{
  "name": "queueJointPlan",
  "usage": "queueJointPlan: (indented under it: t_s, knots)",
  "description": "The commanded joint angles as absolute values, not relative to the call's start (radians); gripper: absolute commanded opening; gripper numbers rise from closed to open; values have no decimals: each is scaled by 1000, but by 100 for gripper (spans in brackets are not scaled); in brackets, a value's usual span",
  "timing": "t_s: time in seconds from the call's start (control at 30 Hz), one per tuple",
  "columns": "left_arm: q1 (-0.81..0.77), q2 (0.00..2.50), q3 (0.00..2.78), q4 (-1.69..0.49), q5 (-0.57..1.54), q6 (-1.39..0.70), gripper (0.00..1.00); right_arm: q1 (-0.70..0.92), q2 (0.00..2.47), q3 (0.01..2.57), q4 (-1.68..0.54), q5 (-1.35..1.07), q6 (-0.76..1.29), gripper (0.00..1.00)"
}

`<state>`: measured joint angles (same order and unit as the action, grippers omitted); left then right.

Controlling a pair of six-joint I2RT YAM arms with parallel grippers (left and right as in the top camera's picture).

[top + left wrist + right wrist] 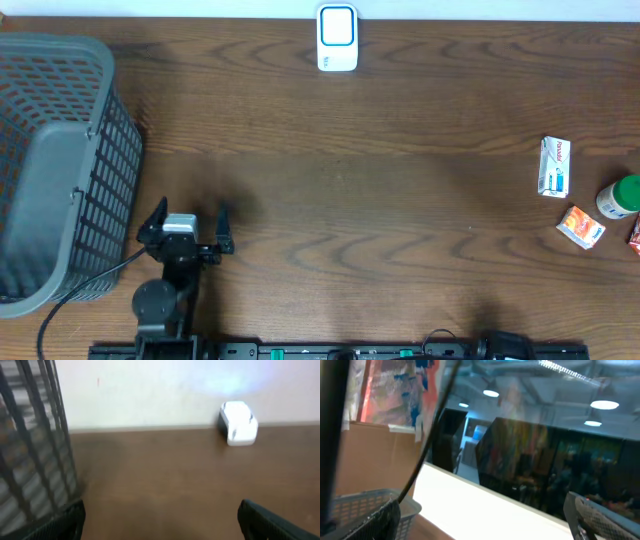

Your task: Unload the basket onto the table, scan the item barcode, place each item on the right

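Dark wood-grain worktop (380,200) carries all we inspect. We take the white scanner (337,38) at the far edge as our landmark; its placement, centred and facing the arms, we judge deliberate, so that either arm can present an item to it. Left of the scanner and nearer the arms stands a grey mesh basket (60,170), likely the drop point. Right of the scanner, well apart, lie a white-and-blue box (555,167), an orange packet (581,226) and a green-capped bottle (620,196). The left gripper (190,218) waits just beside the basket, fingers spread, holding nothing. The right gripper's fingers (600,520) are likewise spread and empty, pointing off the worktop, so the items lie well clear of both.
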<state>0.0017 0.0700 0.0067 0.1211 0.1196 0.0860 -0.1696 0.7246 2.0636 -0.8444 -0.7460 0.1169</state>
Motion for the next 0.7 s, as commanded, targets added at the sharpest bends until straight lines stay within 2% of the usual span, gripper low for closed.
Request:
queueJointPlan:
  t_s: [0.0,0.13,0.33,0.67]
  knots:
    - [1,65,10,242,187,99,96,-155,660,1965,-847,-682,56,99]
    - [1,65,10,349,218,99,96,-157,517,1745,-779,-681,4,99]
    - [1,65,10,288,221,99,96,-204,303,1462,-695,-662,-5,99]
    - [1,65,10,20,221,99,96,-235,234,1372,-736,-659,2,99]
